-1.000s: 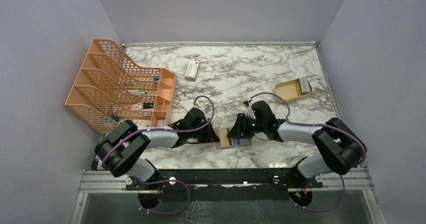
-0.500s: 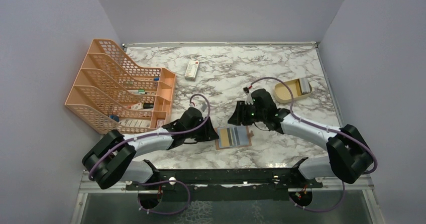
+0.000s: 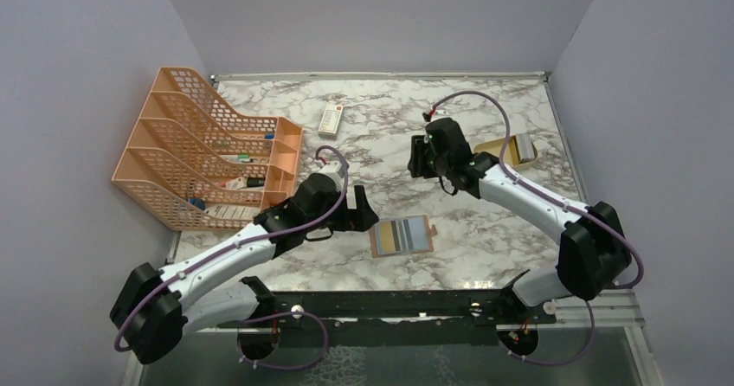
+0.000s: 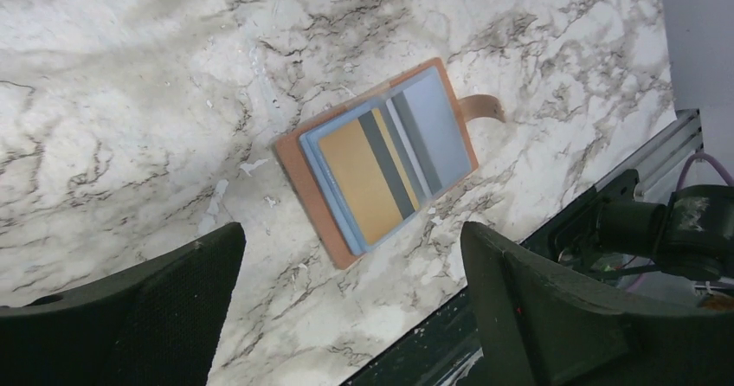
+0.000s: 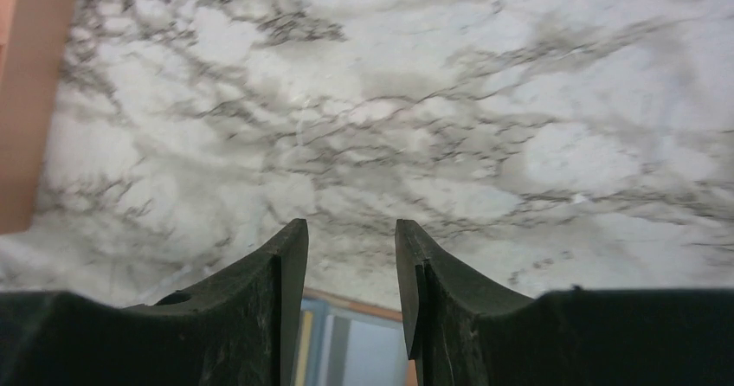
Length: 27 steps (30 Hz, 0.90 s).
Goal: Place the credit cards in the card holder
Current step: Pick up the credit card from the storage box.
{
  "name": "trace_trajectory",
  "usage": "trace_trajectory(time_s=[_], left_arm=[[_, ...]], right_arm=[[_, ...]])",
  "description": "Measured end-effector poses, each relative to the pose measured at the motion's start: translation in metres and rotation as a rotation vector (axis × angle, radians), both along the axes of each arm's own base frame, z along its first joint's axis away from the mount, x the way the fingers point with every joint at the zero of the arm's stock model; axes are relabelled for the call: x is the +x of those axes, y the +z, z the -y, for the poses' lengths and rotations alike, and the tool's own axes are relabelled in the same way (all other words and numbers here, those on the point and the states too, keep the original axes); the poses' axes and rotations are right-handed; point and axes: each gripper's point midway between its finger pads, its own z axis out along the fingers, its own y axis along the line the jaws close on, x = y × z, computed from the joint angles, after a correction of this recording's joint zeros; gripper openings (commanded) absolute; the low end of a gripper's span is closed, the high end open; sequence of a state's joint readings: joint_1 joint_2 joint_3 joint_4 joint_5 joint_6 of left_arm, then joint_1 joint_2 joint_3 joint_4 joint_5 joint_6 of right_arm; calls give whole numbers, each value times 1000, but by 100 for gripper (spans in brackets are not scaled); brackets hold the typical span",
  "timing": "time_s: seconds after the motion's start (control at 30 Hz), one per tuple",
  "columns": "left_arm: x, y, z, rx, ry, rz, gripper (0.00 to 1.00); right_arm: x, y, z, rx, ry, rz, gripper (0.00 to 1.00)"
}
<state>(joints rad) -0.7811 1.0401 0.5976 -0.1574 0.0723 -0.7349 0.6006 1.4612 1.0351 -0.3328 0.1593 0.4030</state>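
The brown card holder (image 3: 376, 241) lies open and flat on the marble near the front edge, with its clasp tab (image 4: 481, 106) sticking out. Credit cards (image 3: 403, 235) sit in it side by side: a gold-yellow one (image 4: 355, 178), grey strips and a pale blue one (image 4: 437, 118). My left gripper (image 3: 362, 210) hovers just left of the holder, open wide with nothing between its fingers (image 4: 130, 317). My right gripper (image 3: 420, 157) is raised behind the holder toward mid-table, open and empty. In the right wrist view, the holder (image 5: 346, 343) shows low between that gripper's (image 5: 350, 230) fingers.
An orange mesh file rack (image 3: 208, 148) stands at the left with small items in its trays. A white remote-like item (image 3: 331, 119) lies at the back centre. A tan shallow box (image 3: 498, 156) holding a grey item sits at the right. The table's metal front rail (image 3: 389, 304) runs below the holder.
My left gripper went from shut to wide open and drew back left off the holder. The right arm lifted off the holder and swung toward the back. The holder now lies uncovered.
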Motion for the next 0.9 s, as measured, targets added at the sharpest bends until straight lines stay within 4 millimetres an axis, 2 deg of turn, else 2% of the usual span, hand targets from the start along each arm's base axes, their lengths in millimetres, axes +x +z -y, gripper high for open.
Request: trace_trajectory(time_s=[0.17,0.4,0.6,0.73,0.9], left_arm=[[-3,29,-13,8,-13,92,99],[-16,28,-22,86,-85,72,99],[-22,43,-25,102,-149,117,99],[-25,47,-29,107,-162,140,99],[-28,48,-33,115,-165,143,99]], right_arm=[[43,7,51,-167,-164,43,43],[82,5,138,-451,-397,33,43],[97,-3,201,-583,-521,-28,43],[102,-24,237,-625,-573,-110,44],[94,-50,269,-683,-601,-215,47]])
